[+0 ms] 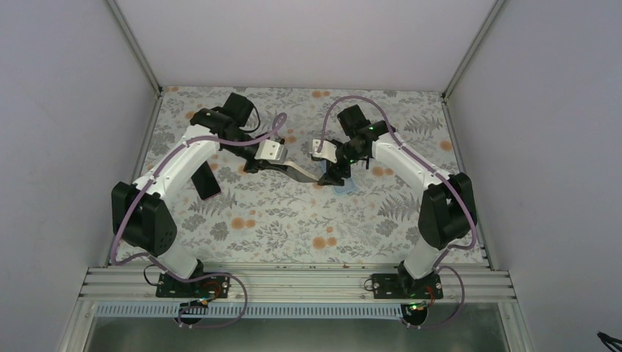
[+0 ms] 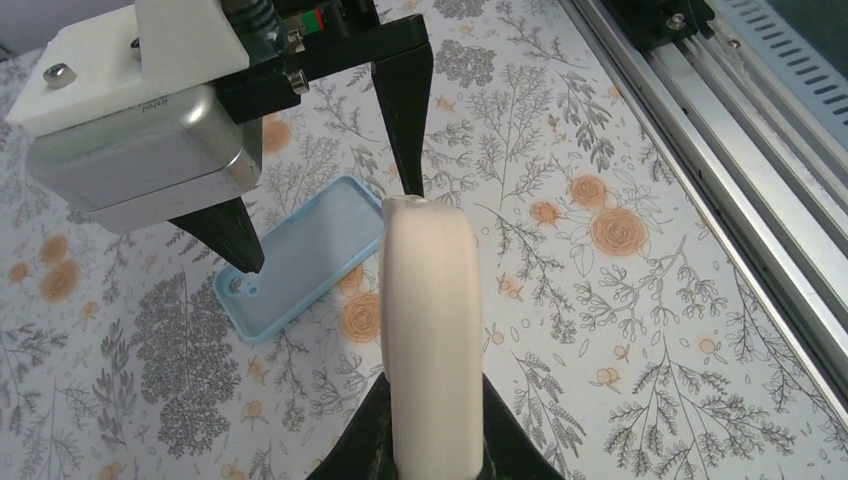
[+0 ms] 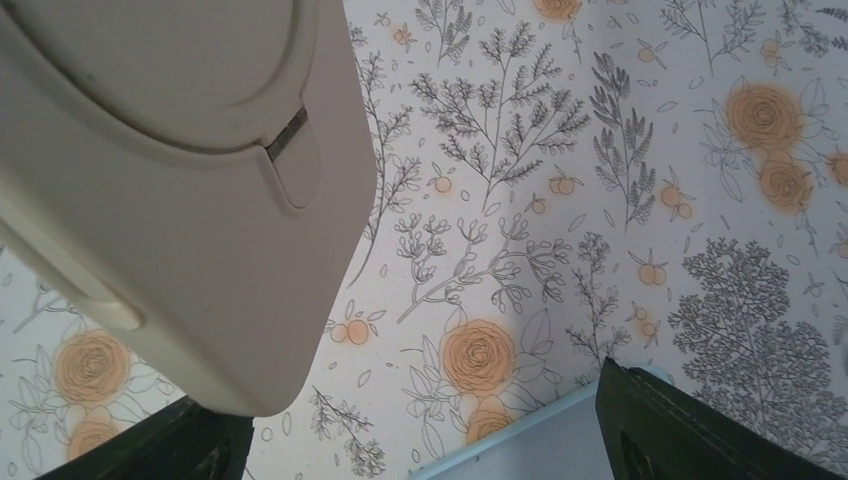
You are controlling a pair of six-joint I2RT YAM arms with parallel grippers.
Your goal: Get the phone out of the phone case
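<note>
We see the left gripper [image 1: 287, 163] closed tight on the phone [image 2: 428, 330], which it holds off the bench [image 2: 640, 340]. In the left wrist view the phone is a cream slab seen edge-on, rising from between the two dark fingers [image 2: 365, 445] at the bottom of the picture. The phone is still in its cream case.

Another case [image 2: 305, 255] is pale blue and lies flat on the flowered bench with its hollow side up. It sits just beyond the phone and to the left in the left wrist view. From above, we find it under the right arm's wrist, near the middle of the bench.

The right gripper [image 2: 330, 228] stands wide open and has hold of nothing. One of its black fingers [image 2: 232, 235] points down at the near corner of the blue case, by the small holes there; we cannot tell whether it touches. The other finger comes down close to the phone's far end.

In the right wrist view the phone fills the upper left, a side button showing on its rounded edge, and the blue case's pale rim shows along the bottom between that gripper's fingers.
</note>
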